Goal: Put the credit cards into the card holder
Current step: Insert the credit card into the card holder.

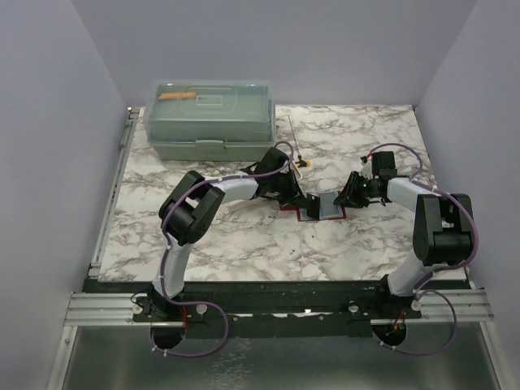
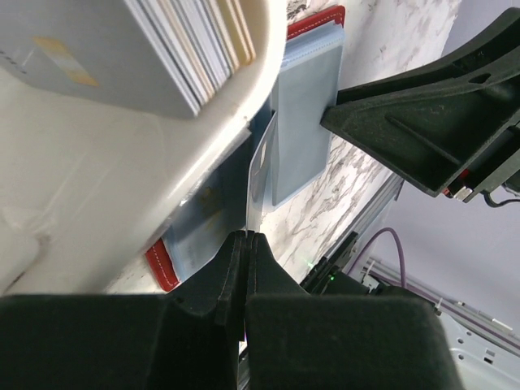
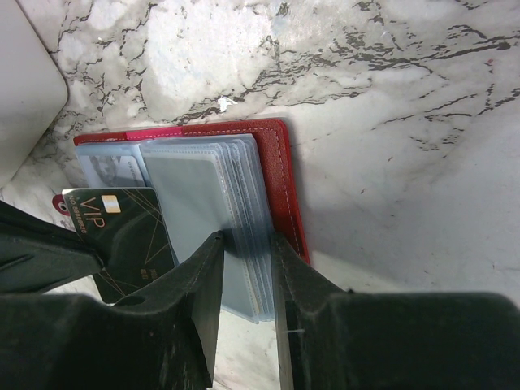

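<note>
At the red card holder (image 3: 286, 183), your right gripper (image 3: 248, 252) pinches its clear sleeves (image 3: 244, 183) to steady them while your left gripper (image 2: 246, 237) clamps the VIP card (image 3: 122, 231), ready to slot in.

The top camera looked down from high behind the near edge over the whole table (image 1: 244, 244), while both wrist cameras sat close over the card holder (image 1: 321, 210) (image 2: 318, 19) (image 3: 284, 187), which all three views shared
</note>
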